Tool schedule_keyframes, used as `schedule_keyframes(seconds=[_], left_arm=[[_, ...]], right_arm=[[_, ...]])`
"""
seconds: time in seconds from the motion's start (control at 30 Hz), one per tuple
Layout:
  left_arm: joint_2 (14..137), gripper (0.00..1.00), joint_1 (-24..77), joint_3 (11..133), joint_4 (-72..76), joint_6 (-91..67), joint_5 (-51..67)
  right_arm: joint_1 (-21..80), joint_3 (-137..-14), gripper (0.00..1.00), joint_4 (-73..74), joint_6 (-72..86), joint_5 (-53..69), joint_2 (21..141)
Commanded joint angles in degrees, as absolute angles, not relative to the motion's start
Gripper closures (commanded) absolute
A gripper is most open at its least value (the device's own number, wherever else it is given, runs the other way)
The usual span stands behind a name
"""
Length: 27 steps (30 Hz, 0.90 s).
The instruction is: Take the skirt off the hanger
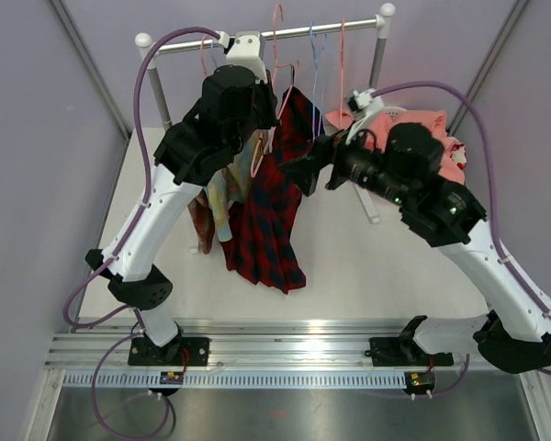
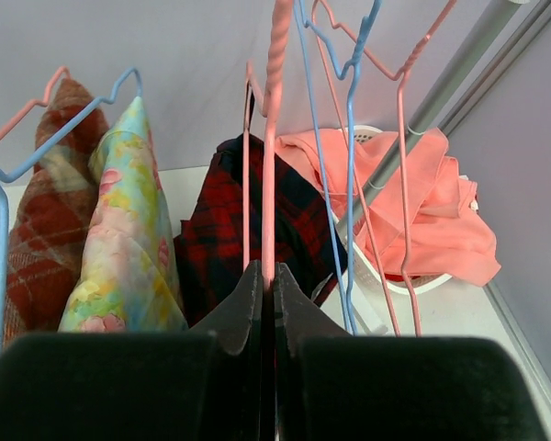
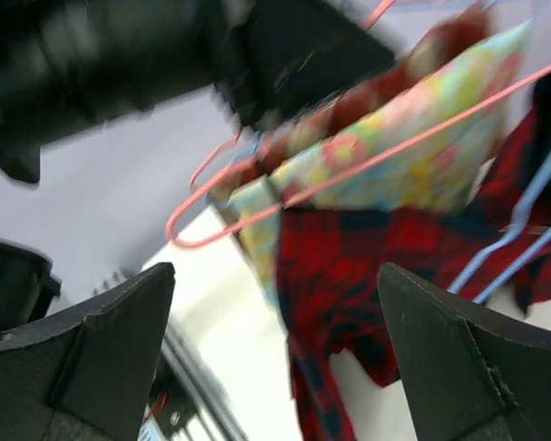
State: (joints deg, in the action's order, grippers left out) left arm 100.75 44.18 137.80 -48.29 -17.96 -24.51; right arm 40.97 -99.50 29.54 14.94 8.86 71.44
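The red-and-black plaid skirt (image 1: 268,220) hangs below the rail, its lower end lying on the table. It also shows in the left wrist view (image 2: 211,248) and the right wrist view (image 3: 367,266). My left gripper (image 2: 267,276) is shut on the stem of a pink hanger (image 2: 272,138) just above the skirt; in the top view the gripper (image 1: 273,100) is mostly hidden under its wrist. My right gripper (image 1: 305,170) is open and empty beside the skirt's right edge, its jaws (image 3: 275,271) wide apart and facing the cloth. The pink hanger's wire (image 3: 349,175) crosses above the skirt.
A clothes rail (image 1: 321,29) spans the back, carrying several pink and blue hangers (image 2: 349,138). A floral garment (image 1: 222,197) and a brown plaid garment (image 1: 200,220) hang left of the skirt. A white basket (image 2: 372,276) with salmon clothes (image 1: 432,129) stands at the back right.
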Motion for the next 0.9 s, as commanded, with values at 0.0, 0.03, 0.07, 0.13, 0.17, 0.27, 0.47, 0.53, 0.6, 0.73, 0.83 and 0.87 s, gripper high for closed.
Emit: schedule_keyframes(seconds=[0.0,0.03,0.07,0.13,0.17,0.27,0.47,0.53,0.6,0.73,0.83,0.87], left_arm=[[96.9,1.0,44.0,137.4,-38.3,-19.4,-27.5],[96.6,1.0,44.0,136.9,-37.5,-20.1,-27.9],[95.7,1.0,44.1,134.8,-36.7,-20.6,-28.5],[94.8,1.0,44.2,132.6,-33.8,-21.7,-29.5],[94.3,1.0,44.3,131.8,-33.0,-22.1,-29.8],[92.3,1.0,44.6,128.0,-29.6,-23.6,-30.8],[90.7,1.0,45.0,126.4,-28.6,-25.1,-30.5],[90.6,1.0,45.1,126.3,-28.3,-25.7,-30.3],[90.5,1.0,45.1,126.2,-28.0,-26.5,-30.3],[90.4,1.0,45.1,125.9,-27.2,-27.2,-29.7],[90.3,1.0,45.1,125.0,-27.1,-26.7,-30.1],[89.9,1.0,45.1,123.8,-26.7,-26.6,-30.1]], right_arm=[[50.5,-95.5,0.01,31.1,14.5,-5.4,73.0],[52.2,-94.8,0.01,31.0,14.8,-7.8,73.6],[53.7,-94.1,0.01,30.9,16.1,-13.0,73.9],[56.1,-92.1,0.0,30.5,17.5,-16.9,74.7],[56.4,-91.4,0.0,29.4,19.0,-19.9,74.8],[56.5,-88.0,0.01,25.5,20.6,-22.7,75.1],[57.0,-88.2,0.08,20.9,21.9,-24.5,80.3],[57.5,-88.8,0.09,19.7,22.1,-24.3,82.2],[58.4,-89.7,0.17,19.2,22.2,-24.3,83.9],[60.1,-90.8,0.65,18.8,21.6,-25.2,84.9],[61.2,-90.6,1.0,19.8,21.1,-27.1,83.4],[61.5,-90.4,1.0,19.9,20.9,-27.6,81.8]])
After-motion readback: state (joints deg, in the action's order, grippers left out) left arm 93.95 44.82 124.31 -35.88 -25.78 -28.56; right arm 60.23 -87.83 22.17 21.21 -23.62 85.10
